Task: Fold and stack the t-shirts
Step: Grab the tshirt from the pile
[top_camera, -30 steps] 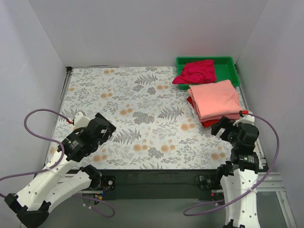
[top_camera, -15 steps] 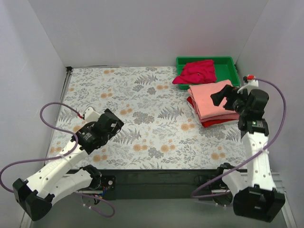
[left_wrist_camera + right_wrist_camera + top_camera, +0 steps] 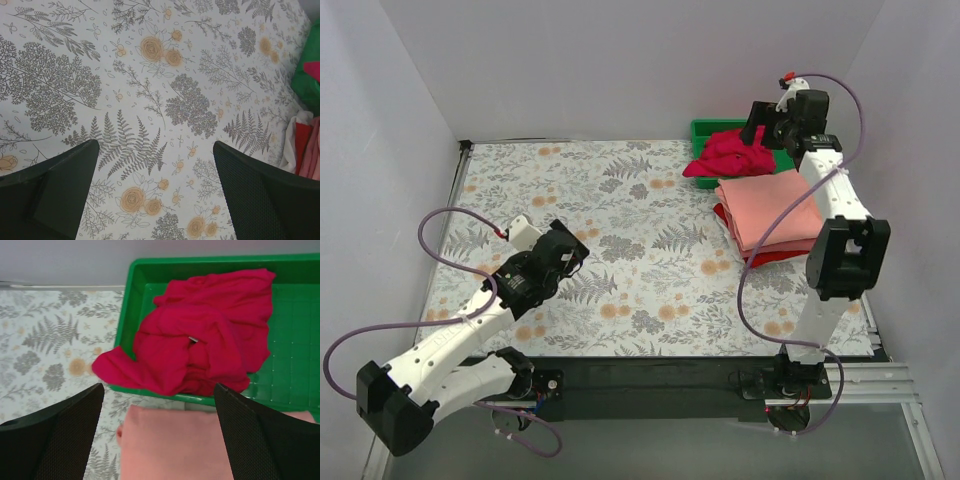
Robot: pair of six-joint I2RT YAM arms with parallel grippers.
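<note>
- The bench [image 3: 620,200] has a grey-and-orange floral cover, and white walls [image 3: 620,70] close it in on the left, far and right sides.
- Nothing lies on the cover between the left edge and the shirts. The right arm [image 3: 832,195] crosses above the right side of the folded pile in the top view.
- A green tray [image 3: 798,150] sits in the far right corner.
- In the tray lies the crimson-red shirt [image 3: 200,335], crumpled and unfolded. One flap spills over the tray's near-left rim onto the cover.
- Just in front of the tray, along the right edge, the salmon-pink shirt [image 3: 772,208] is folded into a neat rectangle.
- It rests on the brighter red shirt [image 3: 767,258], also folded, which shows only at the near and left margins.
- The right gripper [image 3: 159,387] hangs above the tray and the crumpled shirt, its fingers spread wide with nothing between them.
- The left gripper [image 3: 155,143] hovers over the bare cover toward the near left, spread wide and holding nothing. The folded pile's edge shows at the right of its view.
</note>
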